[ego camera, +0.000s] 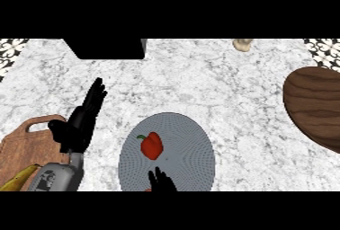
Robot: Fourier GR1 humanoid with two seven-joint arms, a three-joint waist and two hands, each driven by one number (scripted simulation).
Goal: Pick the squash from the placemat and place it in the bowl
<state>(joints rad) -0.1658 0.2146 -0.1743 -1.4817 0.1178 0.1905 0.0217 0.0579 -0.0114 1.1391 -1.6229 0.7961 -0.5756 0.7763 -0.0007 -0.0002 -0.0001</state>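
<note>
One red pepper (152, 145) lies on the one grey placemat (189, 150), with one wooden bowl (315, 108) right of it. The left hand (78, 125) is released, left of the placemat. The right hand (161, 182) is at its near edge, and I cannot tell its state.

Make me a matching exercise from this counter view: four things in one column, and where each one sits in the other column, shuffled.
Things:
1. red pepper
2. wooden bowl
3. cutting board
4. black box

Places:
A. top edge, left of the middle
B. on the grey placemat
C. right edge of the view
D. lower left corner

Pairs: 1-B, 2-C, 3-D, 4-A
</note>
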